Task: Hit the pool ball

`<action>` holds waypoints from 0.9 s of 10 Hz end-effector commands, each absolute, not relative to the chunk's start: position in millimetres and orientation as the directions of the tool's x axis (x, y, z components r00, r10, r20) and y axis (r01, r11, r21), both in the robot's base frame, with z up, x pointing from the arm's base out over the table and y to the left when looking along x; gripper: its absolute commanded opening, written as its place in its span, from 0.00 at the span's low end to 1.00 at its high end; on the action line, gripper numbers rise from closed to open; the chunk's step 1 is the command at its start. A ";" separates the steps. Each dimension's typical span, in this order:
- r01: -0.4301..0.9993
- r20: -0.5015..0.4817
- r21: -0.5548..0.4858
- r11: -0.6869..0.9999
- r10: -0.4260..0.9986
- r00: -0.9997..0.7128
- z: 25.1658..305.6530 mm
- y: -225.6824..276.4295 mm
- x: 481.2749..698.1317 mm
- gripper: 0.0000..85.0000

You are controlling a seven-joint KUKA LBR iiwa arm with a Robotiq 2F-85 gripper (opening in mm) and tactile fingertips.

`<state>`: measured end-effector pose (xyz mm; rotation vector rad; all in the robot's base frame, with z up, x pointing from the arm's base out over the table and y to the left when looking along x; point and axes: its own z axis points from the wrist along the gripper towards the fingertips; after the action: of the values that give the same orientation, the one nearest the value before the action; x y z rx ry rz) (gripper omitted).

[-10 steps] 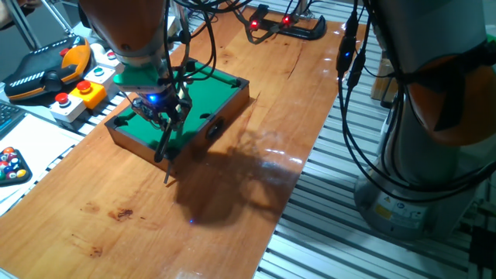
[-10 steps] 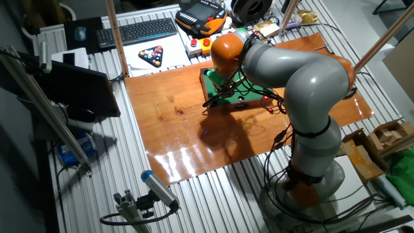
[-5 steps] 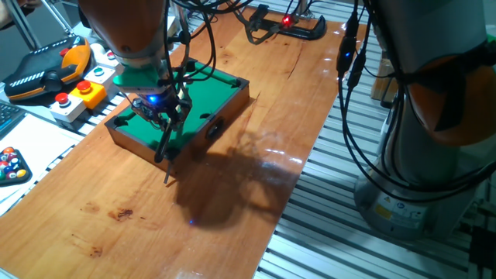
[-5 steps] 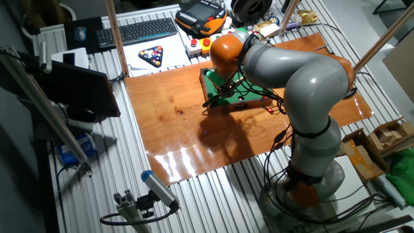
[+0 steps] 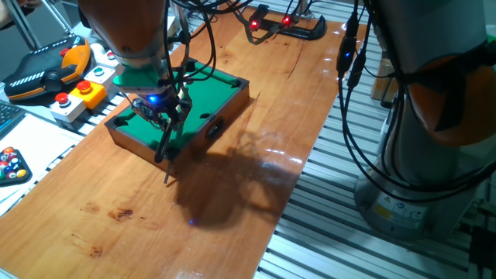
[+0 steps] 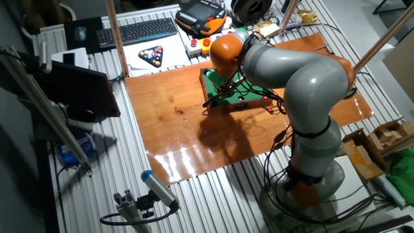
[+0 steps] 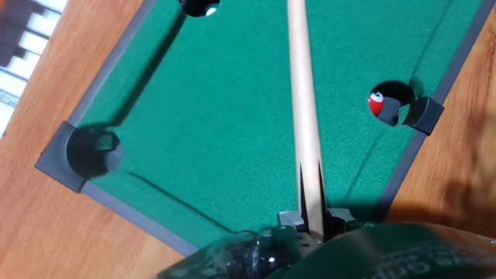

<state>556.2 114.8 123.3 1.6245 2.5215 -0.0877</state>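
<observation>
the gripper (image 5: 160, 116) hangs over the near end of the little pool table (image 5: 225, 85), which sits on the wooden board (image 5: 232, 194). its fingers are clenched on a cue (image 7: 304, 116); in the hand view the pale shaft runs straight up the green felt (image 7: 217, 116) from between the fingers, and in one fixed view its dark end (image 5: 166, 159) sticks out past the table's wooden wall, slanting down toward the board.

the ball (image 7: 377, 105), red with a white spot, lies at the right rail, down inside a side pocket (image 7: 415, 112). it is well to the right of the cue, not touching it. a corner pocket (image 7: 91, 151) shows at the lower left.

off the board, a rack of coloured balls (image 6: 153, 57) lies by a keyboard (image 6: 139, 30), and red buttons (image 5: 71, 94) sit beside the table.
</observation>
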 end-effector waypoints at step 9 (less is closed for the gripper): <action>0.906 -0.151 0.029 0.422 0.898 -0.414 120.7 108.9 557.8 0.01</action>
<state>557.8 108.9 120.7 1.6133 2.5257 -0.0864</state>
